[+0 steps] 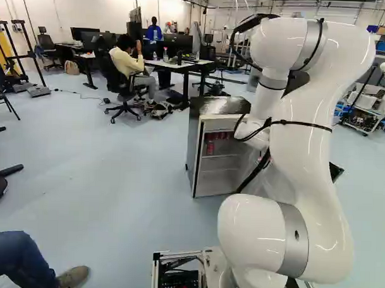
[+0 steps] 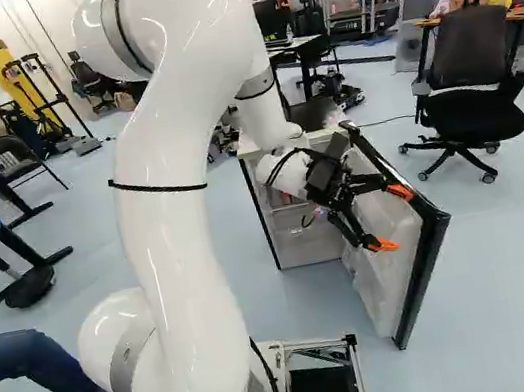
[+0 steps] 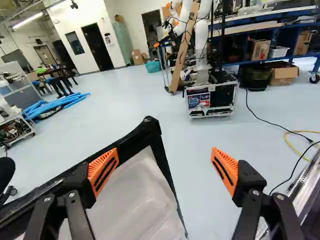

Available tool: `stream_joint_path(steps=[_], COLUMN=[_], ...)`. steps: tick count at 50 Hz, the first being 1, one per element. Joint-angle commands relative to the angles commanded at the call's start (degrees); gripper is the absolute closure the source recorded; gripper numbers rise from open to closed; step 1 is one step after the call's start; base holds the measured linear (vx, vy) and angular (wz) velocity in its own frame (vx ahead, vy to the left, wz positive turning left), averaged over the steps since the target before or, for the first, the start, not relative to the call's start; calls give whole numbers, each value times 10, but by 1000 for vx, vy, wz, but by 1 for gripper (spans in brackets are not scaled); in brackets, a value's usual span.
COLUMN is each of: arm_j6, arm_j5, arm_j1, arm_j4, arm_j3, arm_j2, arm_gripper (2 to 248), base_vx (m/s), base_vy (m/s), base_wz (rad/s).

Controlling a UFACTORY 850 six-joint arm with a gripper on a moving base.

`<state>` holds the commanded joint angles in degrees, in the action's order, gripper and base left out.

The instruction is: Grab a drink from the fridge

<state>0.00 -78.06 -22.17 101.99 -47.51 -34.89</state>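
Jaws (image 2: 392,218) spread near the fridge door (image 2: 391,285), jutting baseward, long axis nearly level.

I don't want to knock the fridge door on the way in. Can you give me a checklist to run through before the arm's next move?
1. Fridge door wide open: ok.
2. Drinks in sight: ok, red cans stand inside the fridge.
3. Gripper open and empty: ok, fingers well apart with nothing held.
4. Gripper aimed at the cans: not ok, it points out past the door's edge, with no can in the wrist view.
5. Gripper free of the door: cannot tell, one finger overlaps it in the wrist view, but contact isn't clear.
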Motion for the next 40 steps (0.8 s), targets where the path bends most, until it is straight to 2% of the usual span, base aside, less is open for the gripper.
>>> stream_joint_path(steps=[17,31,40], arm_j6=[0,0,0], arm_j5=[10,11,11], arm_j1=[-35,-35,-28], arm_j4=[0,0,-11], arm_j3=[-44,-44,-25], arm_j2=[-20,-19,-11], arm_gripper=[3,3,3], base_vx=[0,0,0], base_vy=[0,0,0], base_wz=[0,0,0])
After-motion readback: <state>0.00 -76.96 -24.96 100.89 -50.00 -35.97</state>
